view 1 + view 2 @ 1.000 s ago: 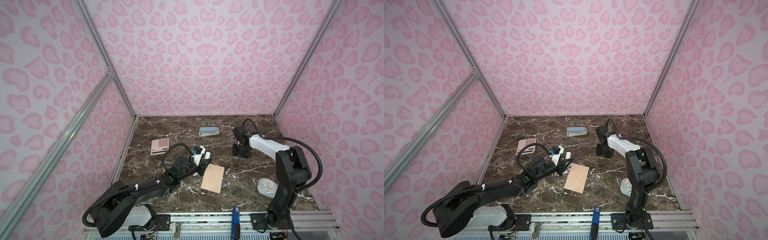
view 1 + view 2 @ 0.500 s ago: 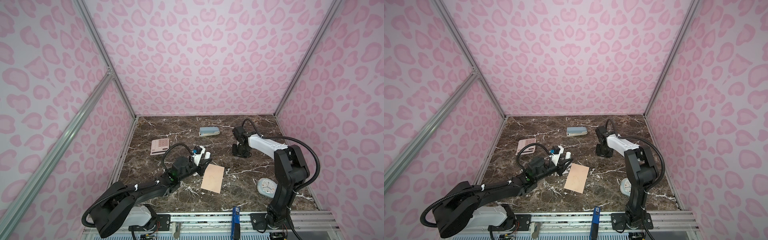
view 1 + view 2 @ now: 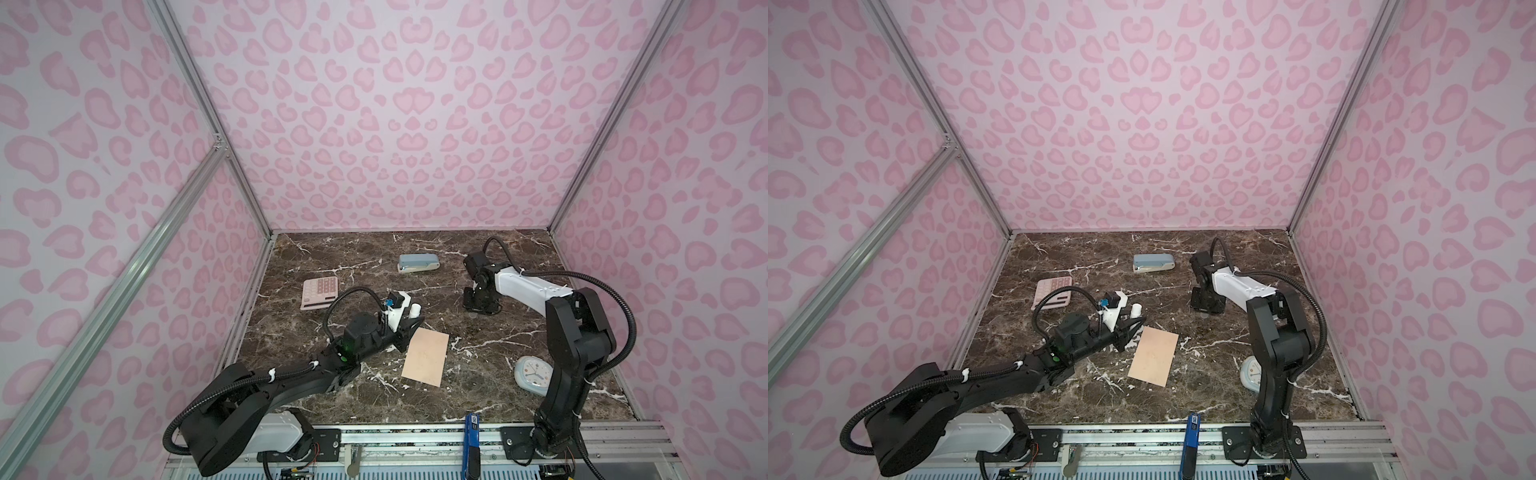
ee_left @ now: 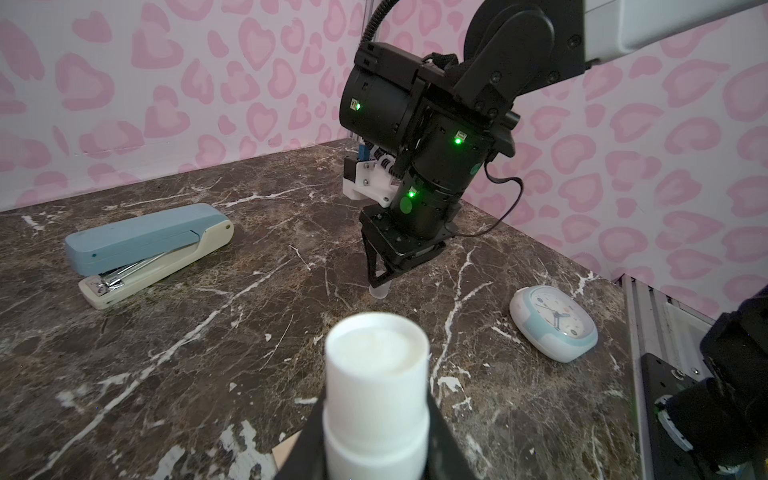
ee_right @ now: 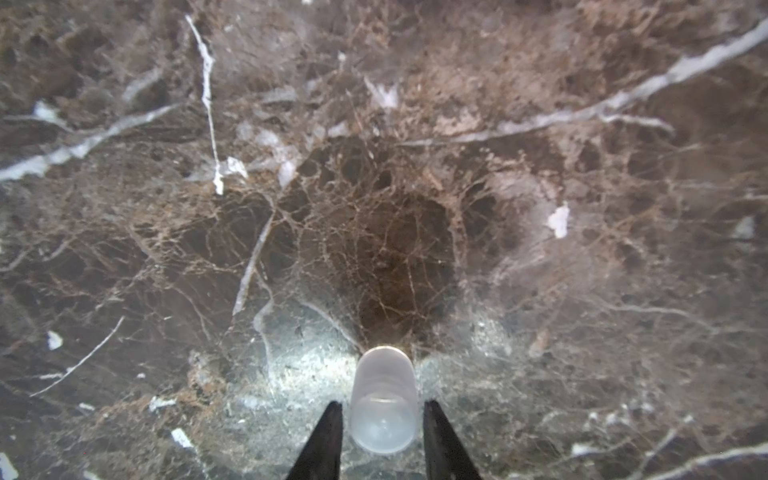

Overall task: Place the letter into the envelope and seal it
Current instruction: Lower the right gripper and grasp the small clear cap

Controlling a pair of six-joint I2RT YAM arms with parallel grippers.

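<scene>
The envelope [image 3: 426, 357] lies flat on the marble table [image 3: 478, 395], one corner just beside the left gripper [image 3: 411, 322], whose jaws clamp an uncapped white glue stick [image 4: 376, 382]. Farther back, the right gripper [image 5: 382, 404] points down, jaws slightly apart astride a translucent cap [image 5: 383, 374], narrow gaps either side.

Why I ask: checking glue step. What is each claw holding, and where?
Left claw grips the glue stick by its lower barrel. Right claw straddles the clear cap, ungripped.
</scene>
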